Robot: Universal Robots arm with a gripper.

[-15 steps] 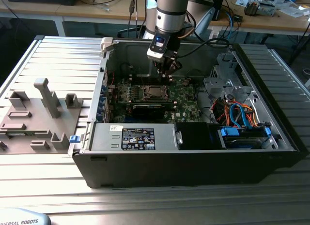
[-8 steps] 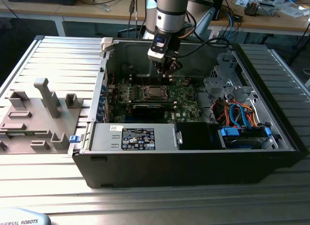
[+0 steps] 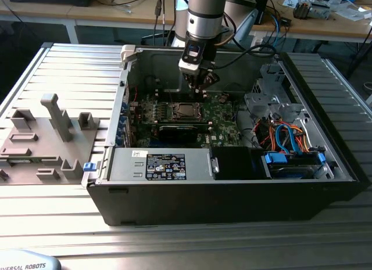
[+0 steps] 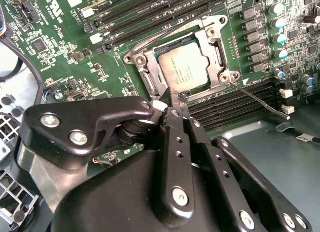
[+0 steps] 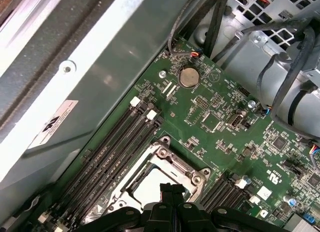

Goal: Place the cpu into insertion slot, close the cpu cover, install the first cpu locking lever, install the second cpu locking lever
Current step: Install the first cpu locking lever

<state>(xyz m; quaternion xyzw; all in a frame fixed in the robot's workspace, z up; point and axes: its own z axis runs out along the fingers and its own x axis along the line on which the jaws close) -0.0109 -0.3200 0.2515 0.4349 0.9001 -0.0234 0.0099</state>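
Already the cpu (image 4: 186, 70) sits in the insertion slot (image 4: 161, 72) on the green motherboard (image 4: 75, 67), and the cpu cover (image 4: 216, 50) lies flat around it, so those two steps look done. One locking lever (image 4: 170, 35) lies down along the cover's side and the other seems unlatched. In the exterior view the arm (image 3: 204, 14) reaches straight down into the open computer case (image 3: 232, 189). The gripper (image 4: 175, 98) has its fingers (image 4: 181, 124) pressed together on nothing, tips hovering above the board
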